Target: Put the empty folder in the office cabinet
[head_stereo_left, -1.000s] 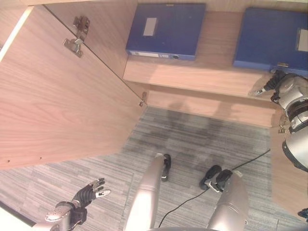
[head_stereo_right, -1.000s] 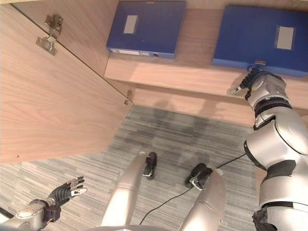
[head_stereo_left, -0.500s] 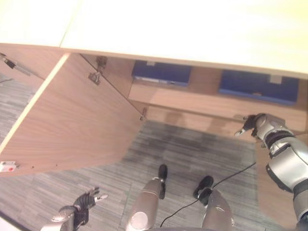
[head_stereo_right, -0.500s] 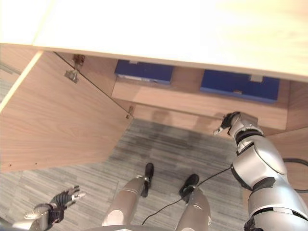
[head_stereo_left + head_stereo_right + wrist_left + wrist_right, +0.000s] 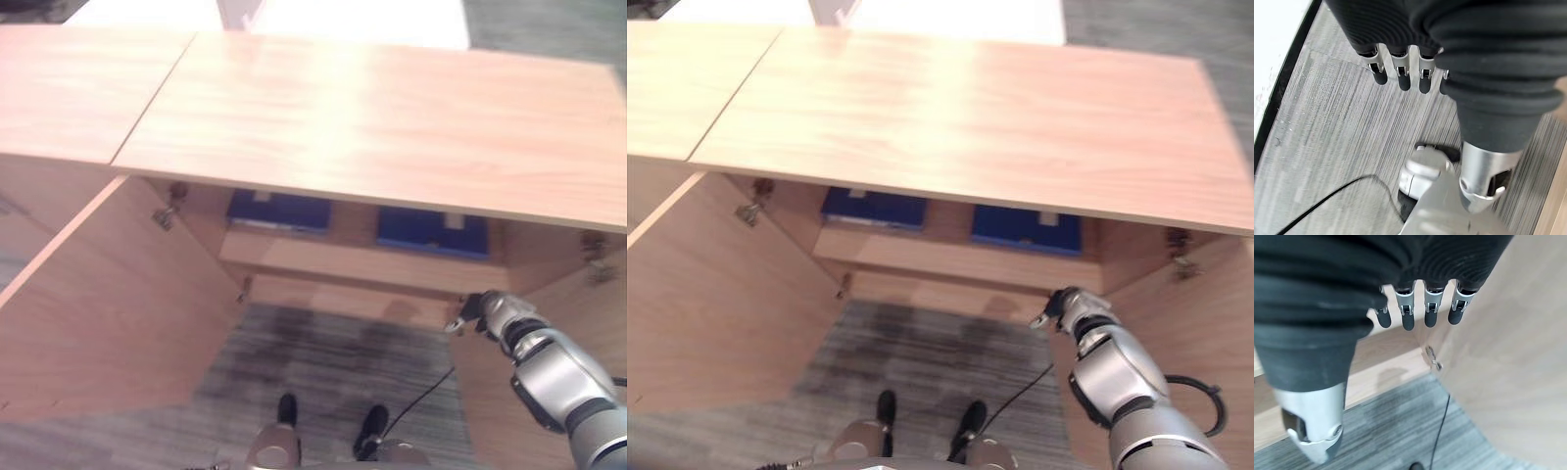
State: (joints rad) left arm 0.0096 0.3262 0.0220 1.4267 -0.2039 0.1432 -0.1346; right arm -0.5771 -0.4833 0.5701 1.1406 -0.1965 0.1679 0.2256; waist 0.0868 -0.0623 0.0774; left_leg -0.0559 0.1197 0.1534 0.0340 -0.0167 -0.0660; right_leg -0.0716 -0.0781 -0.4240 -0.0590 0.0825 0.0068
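With both blue folders (image 5: 1026,228) resting on the cabinet (image 5: 950,127) shelf at 12 o'clock, right hand (image 5: 1061,305) relaxed and empty, left hand (image 5: 1400,73) likewise slack: best to swing each open door (image 5: 705,304) shut squarely.

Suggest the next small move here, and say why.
Probably swing the right hand to the right door and start closing it: both blue folders already lie on the shelf, both doors stand open, and the hand is open, holding nothing.

silver-grey arms, robot hand (image 5: 1415,308) — dark-tipped fingers
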